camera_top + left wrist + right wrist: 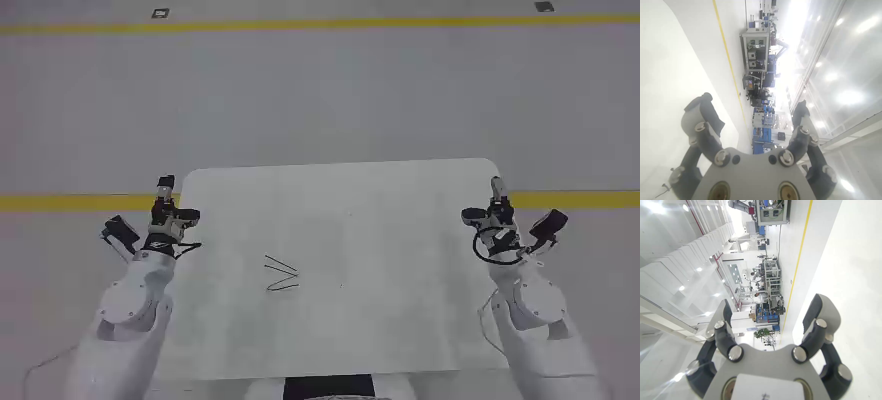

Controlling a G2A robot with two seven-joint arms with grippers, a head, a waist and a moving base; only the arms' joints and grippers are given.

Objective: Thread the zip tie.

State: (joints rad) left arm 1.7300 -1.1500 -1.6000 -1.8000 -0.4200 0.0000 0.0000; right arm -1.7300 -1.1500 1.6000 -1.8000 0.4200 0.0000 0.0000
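As it hangs at the table's left edge, left gripper (753, 100): jaws apart, nothing between them, pointing out toward the far side of the room.
Left fingers (706, 113): dark pads on grey links, spread wide, touching nothing.
Right gripper (771, 300): at the table's right edge, jaws likewise apart and holding nothing, pointing the same way.
Right fingers (813, 311): spread wide, in contact with nothing.
Zip tie (281, 265): thin dark strips lying flat on the table, left of centre and toward the near edge. They fan out from one another, and the exact count cannot be told. They lie nearer the left arm, well apart from both grippers.
Table (400, 200): white top with rounded far corners. One arm stands at each side edge.
Floor (320, 100): pale grey beyond the table.
Yellow line (300, 23): runs across the floor on the far side.
Second yellow line (60, 202): passes behind the table at the level of the grippers.
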